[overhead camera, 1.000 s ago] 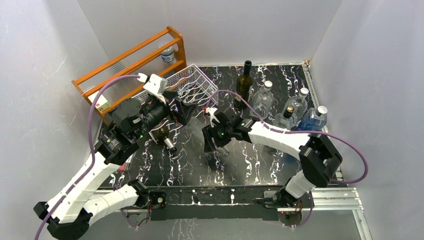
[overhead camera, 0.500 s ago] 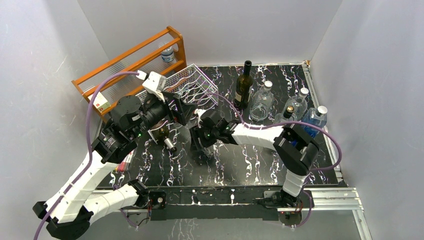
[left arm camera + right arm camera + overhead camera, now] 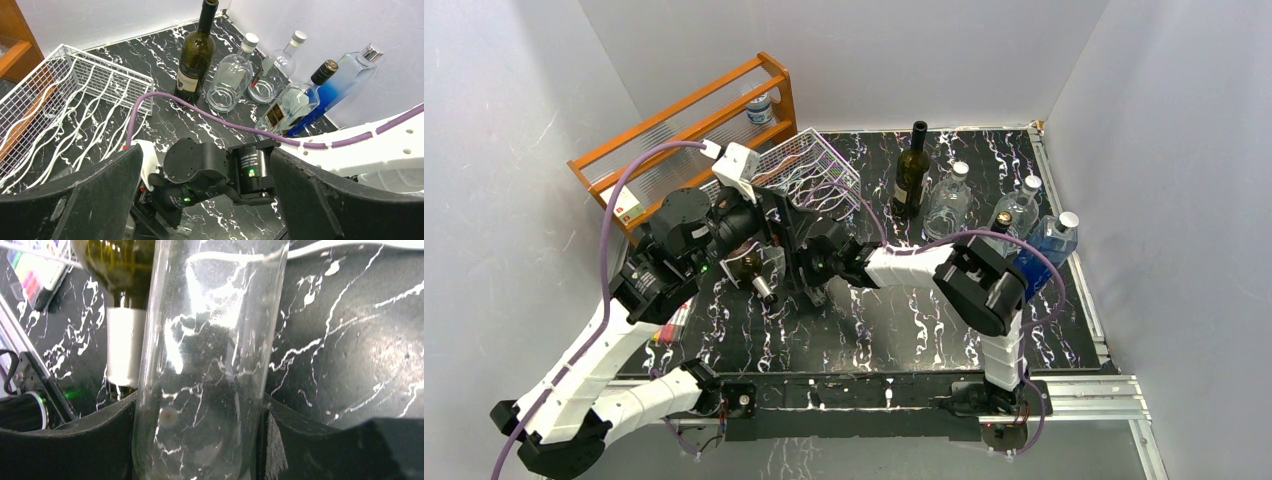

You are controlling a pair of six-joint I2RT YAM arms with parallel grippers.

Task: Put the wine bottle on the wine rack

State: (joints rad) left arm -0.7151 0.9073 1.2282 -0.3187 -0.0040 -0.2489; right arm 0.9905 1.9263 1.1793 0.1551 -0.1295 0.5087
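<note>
My right gripper (image 3: 812,280) (image 3: 200,440) is shut on a clear glass bottle (image 3: 200,355); its fingers (image 3: 65,440) press both sides of the body. Just left of it an olive-green bottle (image 3: 115,260) with a pale foil neck lies on the rack, also seen from above (image 3: 752,272). My left gripper (image 3: 774,235) (image 3: 205,195) is open wide and empty, above the right wrist. The white wire wine rack (image 3: 809,170) (image 3: 60,100) holds the olive-green bottle just behind both grippers. A dark wine bottle (image 3: 911,172) (image 3: 195,55) stands upright at the back.
An orange wooden shelf frame (image 3: 684,125) stands behind the rack at back left. Several clear and blue bottles (image 3: 1024,225) stand at back right. The purple cable (image 3: 210,115) crosses the table. A small flat pack (image 3: 35,275) lies at the table's left edge.
My right arm has swung left across the table with the clear bottle, from mid-table to under the left gripper. The left arm has barely moved.
</note>
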